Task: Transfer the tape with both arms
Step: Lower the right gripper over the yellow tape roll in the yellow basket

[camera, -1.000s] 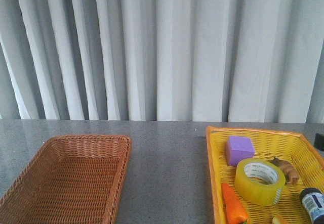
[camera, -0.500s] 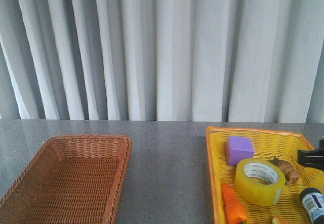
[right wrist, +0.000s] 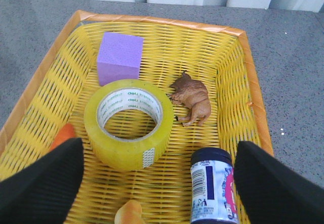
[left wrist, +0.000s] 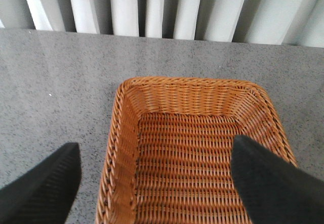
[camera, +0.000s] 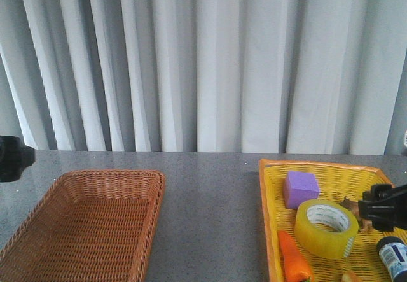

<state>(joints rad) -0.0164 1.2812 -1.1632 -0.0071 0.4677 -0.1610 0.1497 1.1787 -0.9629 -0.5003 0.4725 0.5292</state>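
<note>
Arriving over the yellow basket (right wrist: 238,72): my right gripper (right wrist: 157,183), jaws apart, now to the right of the tape (right wrist: 129,124), pickup pending.

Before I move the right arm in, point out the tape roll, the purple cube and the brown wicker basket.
tape roll (right wrist: 129,153), right wrist view, on its yellow outer wall.
purple cube (right wrist: 120,50), right wrist view, on its top face.
brown wicker basket (camera: 89,231), front view, on its woven floor.
</note>
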